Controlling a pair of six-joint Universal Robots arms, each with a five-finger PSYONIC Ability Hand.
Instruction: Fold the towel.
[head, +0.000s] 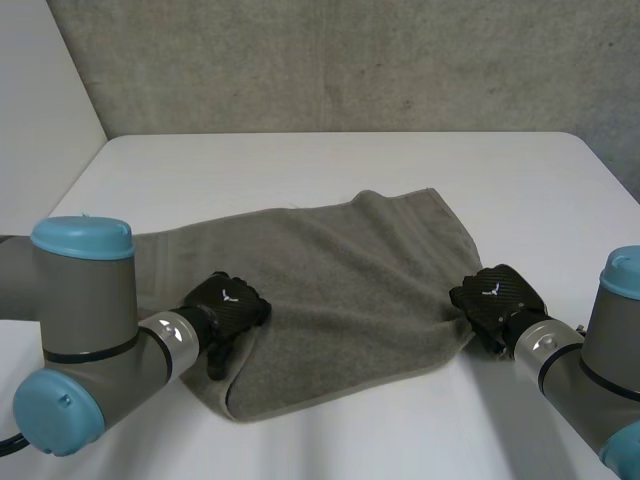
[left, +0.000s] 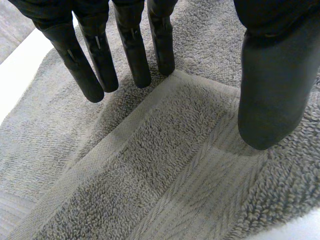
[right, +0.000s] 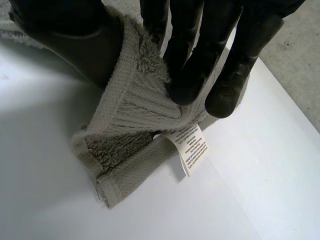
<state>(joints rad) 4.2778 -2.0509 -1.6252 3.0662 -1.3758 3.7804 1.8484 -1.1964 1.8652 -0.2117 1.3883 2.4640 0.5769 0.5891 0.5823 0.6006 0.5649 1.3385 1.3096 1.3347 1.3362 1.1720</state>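
Observation:
A grey towel (head: 340, 280) lies folded over on the white table (head: 330, 160), its fold running along the front. My left hand (head: 228, 305) rests at the towel's front left end. In the left wrist view its fingers (left: 95, 55) are straight and stand apart from the thumb (left: 272, 90). They hover over a hemmed edge of the towel (left: 165, 165) and grip nothing, so the hand is open. My right hand (head: 497, 297) is at the front right corner. There its fingers (right: 200, 55) and thumb pinch the towel's corner (right: 135, 105), and a white label (right: 192, 147) hangs beneath.
A grey concrete wall (head: 350, 60) stands behind the table. Bare table top lies beyond the towel and along the front edge (head: 400, 430). The table's far edge shows against the grey wall in the right wrist view.

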